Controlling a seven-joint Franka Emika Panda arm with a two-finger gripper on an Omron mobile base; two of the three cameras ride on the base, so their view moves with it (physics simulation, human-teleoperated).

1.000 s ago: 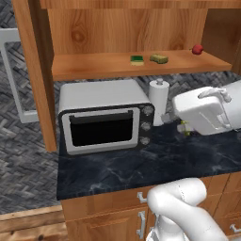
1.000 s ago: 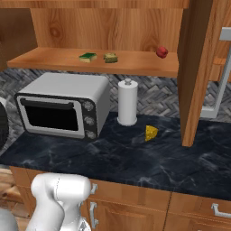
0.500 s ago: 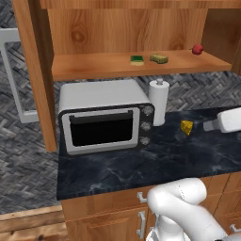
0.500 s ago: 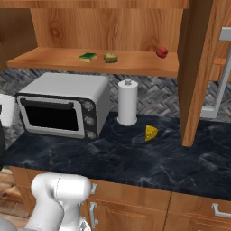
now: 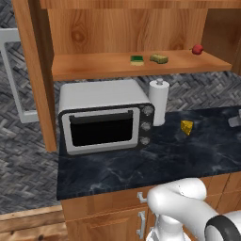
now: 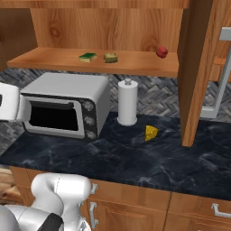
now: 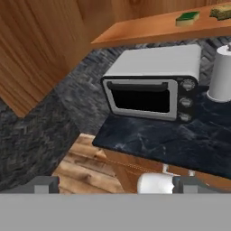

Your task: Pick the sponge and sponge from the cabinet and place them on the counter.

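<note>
Two sponges lie side by side on the open cabinet's wooden shelf [image 5: 94,70]. One is yellow with a dark green top [image 5: 137,60] [image 6: 88,57] [image 7: 187,18]. The other is dull olive-yellow [image 5: 159,58] [image 6: 110,57] [image 7: 221,12] and sits just right of it. Below them stretches the black-blue marbled counter [image 5: 164,160] [image 6: 135,158]. My gripper [image 7: 117,186] is open with nothing between its fingertips [image 7: 45,184]. It is drawn back in front of the counter, far from the shelf, and faces the microwave from the front, slightly right.
A silver microwave [image 5: 103,115] and a white paper towel roll [image 5: 159,101] stand on the counter under the shelf. A yellow cheese wedge [image 5: 187,127] lies to their right. A small red fruit [image 5: 197,49] rests at the shelf's right end. Cabinet door panels flank the opening.
The hand has swung back from in front of the paper towel roll and moved to the left base view's right edge; a white part of it now shows at the right base view's left edge.
</note>
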